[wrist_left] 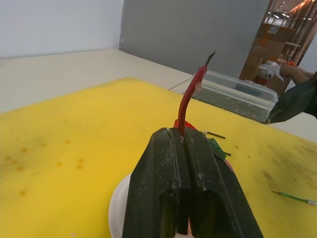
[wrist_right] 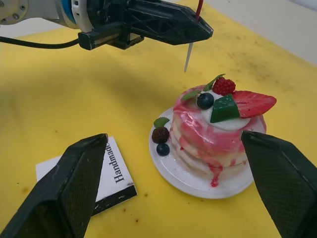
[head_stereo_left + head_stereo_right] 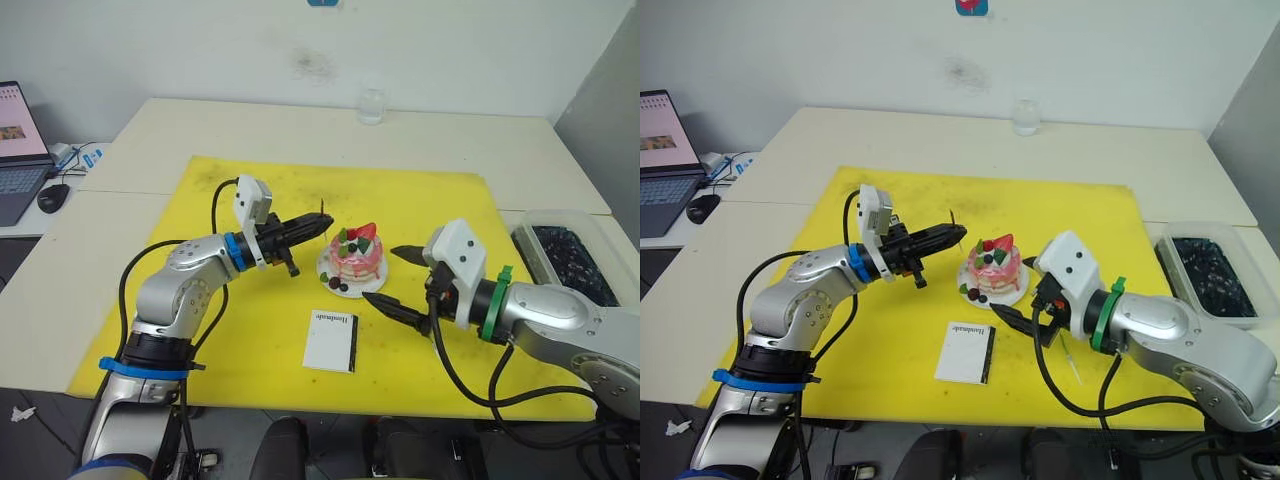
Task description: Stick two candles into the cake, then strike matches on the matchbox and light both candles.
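Note:
The pink cake (image 3: 358, 258) stands on its white plate (image 2: 198, 186) in the middle of the yellow mat (image 3: 250, 330). Just left of and above the cake, my left gripper (image 3: 322, 228) is shut on the red candle (image 1: 190, 96). The candle's white end (image 2: 188, 57) points down, clear of the cake top. My right gripper (image 3: 395, 278) is open at the cake's right side, both fingers pointing toward it. The white matchbox (image 3: 331, 340) lies flat in front of the cake. The green candle (image 1: 292, 198) lies on the mat. A short dark match (image 1: 216, 134) lies to the right of the cake.
A clear bin (image 3: 570, 255) with dark contents sits at the right table edge. A small glass (image 3: 371, 105) stands at the back. A laptop (image 3: 15, 150) and a mouse (image 3: 52, 197) are on a side table at the far left.

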Controlling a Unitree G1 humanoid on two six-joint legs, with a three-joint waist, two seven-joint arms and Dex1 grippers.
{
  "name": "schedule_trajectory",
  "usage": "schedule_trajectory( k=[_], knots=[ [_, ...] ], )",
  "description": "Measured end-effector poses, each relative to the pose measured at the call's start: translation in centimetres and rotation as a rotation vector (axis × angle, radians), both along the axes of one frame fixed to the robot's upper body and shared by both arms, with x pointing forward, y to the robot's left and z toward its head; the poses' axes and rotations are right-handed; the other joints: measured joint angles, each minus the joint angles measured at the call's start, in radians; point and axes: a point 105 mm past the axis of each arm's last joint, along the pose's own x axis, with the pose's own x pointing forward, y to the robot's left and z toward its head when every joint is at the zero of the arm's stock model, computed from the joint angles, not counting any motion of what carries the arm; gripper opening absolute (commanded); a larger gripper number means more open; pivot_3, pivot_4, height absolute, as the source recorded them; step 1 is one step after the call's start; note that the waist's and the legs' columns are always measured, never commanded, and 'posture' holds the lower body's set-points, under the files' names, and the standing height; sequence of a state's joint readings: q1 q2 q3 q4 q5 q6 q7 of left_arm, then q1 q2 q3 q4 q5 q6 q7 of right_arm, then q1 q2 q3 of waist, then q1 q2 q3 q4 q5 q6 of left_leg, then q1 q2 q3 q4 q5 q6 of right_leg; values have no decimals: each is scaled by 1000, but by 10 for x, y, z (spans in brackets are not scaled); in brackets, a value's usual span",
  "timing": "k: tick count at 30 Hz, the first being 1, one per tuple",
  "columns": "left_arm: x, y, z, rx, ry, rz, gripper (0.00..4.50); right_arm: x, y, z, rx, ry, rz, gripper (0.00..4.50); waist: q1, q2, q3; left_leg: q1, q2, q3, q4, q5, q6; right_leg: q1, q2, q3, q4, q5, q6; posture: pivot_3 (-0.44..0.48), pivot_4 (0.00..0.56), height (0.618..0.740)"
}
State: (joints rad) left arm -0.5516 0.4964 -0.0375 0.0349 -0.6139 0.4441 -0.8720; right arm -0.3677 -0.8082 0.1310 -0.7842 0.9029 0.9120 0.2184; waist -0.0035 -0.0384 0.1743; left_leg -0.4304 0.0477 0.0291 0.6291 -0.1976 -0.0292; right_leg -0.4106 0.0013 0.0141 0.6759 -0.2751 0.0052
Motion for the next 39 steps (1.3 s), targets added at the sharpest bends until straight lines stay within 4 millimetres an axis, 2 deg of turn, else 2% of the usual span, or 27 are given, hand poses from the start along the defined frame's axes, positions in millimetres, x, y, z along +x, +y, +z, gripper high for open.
schedule_trajectory(
  k=[19, 28, 34, 39],
  knots=[
    [3, -13, -10, 40, -17, -37, 0, -4, 1, -7, -12, 17, -7, 4472, -1, 0, 0, 0, 0, 0, 1, 0, 0, 0, 0, 0, 2, 0, 0, 0, 150, 740],
    [9, -10, -20, 55, -30, -16, 0, -3, 1, -7, -16, 17, -12, 4472, -1, 0, 0, 0, 0, 0, 1, 0, 0, 0, 1, 0, 3, 0, 0, 0, 150, 740],
    [10, -10, -20, 64, -64, -7, 0, -4, 2, -7, -15, 15, -7, 4472, -1, 0, 0, 0, 0, 0, 1, 0, 0, 0, 1, 0, 3, 0, 0, 0, 150, 740],
    [6, -8, -31, 69, -63, 5, 0, -5, 2, -8, -13, 20, -6, 4472, -1, 0, 0, 1, 0, 0, 1, 0, 0, 0, 1, 0, 3, 0, 0, 0, 150, 740]
  ],
)
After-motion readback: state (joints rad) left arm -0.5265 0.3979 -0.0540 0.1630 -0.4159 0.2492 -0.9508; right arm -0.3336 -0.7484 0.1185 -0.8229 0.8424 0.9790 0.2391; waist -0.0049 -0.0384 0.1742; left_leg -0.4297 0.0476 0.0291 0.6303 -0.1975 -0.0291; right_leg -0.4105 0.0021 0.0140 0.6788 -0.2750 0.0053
